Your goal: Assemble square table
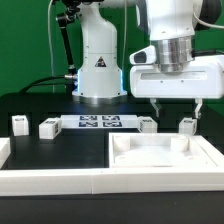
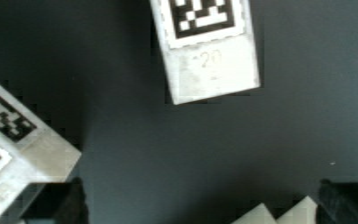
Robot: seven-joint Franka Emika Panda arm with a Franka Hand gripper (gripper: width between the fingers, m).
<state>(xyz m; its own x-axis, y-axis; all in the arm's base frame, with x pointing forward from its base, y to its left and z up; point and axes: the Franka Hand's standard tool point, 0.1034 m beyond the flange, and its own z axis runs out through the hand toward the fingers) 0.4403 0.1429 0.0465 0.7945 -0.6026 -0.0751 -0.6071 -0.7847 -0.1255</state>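
Black table (image 1: 40,150) before a green curtain (image 1: 30,40); square slab (image 1: 160,155) lies near the marker board (image 1: 98,123); gripper (image 1: 175,110) hangs past the board's end, jaws apart, empty.

Tagged white leg (image 2: 211,55), dark tabletop (image 2: 194,150), fingers (image 2: 348,205) spread apart

exterior frontal, low; wrist close, straight down on a leg (image 2: 211,55)

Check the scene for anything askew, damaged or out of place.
Nothing stands out. The square tabletop lies flat by the border wall. The four legs sit loose in a row on either side of the marker board and look undamaged. The gripper hangs open and empty over the legs.
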